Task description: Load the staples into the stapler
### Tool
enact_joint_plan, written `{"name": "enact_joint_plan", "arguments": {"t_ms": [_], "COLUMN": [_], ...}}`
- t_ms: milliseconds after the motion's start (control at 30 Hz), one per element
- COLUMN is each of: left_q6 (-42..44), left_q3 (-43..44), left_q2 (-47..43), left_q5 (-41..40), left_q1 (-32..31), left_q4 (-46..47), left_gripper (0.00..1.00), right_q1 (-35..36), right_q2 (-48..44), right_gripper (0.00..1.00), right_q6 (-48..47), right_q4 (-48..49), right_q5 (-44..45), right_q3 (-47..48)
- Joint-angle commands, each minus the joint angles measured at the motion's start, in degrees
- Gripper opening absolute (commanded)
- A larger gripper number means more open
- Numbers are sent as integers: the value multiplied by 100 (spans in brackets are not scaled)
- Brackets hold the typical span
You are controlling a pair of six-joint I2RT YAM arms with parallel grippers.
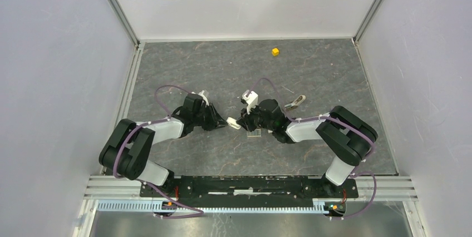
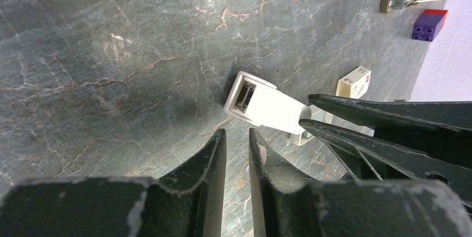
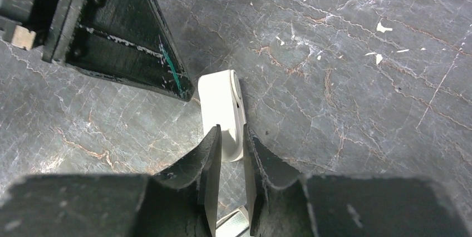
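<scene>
Left arm [image 1: 158, 131]: elbow folded back close to its base, forearm reaching inward toward the middle, wrist low. Left gripper [image 2: 236, 134]: fingers [image 2: 214, 156] drawn together with only a thin slit between the tips, nothing in them.

Right arm [image 1: 311, 128]: mirrored pose, forearm reaching left, wrist low. Right gripper [image 3: 232, 137]: fingers [image 3: 209, 156] pressed on either side of one end of the stapler [image 3: 220, 100].

The two grippers point at each other, tips near but apart.

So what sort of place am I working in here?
Looks like a lab robot test cell: plain white walls framed by aluminium posts, a dark marbled tabletop, and an aluminium rail carrying both arm bases.
</scene>
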Motion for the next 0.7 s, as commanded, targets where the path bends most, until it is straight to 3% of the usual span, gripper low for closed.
{"name": "enact_joint_plan", "arguments": {"t_ms": [0, 200, 400, 567, 667], "left_q6": [-19, 10, 837, 1619, 1950], "left_q3": [-105, 97, 1145, 1634, 1661], "left_q2": [139, -224, -1412, -2668, -3474], "left_q5": [-49, -296, -1348, -2313, -2687], "left_q1": [-70, -72, -58, -54, -58], "left_q4": [403, 111, -1673, -2726, -3168], "left_gripper": [28, 29, 45, 61, 69], "right_q1": [78, 22, -28, -10, 93], "right_q2": [291, 45, -249, -238, -87], "right_gripper": [25, 30, 45, 57, 59], "right_q6": [12, -65, -738, -1117, -1254], "right_q4": [-643, -982, -2131, -2322, -2446], "right_q5": [292, 239, 153, -24, -180], "right_q3": [-455, -22, 1405, 1537, 1580]}}
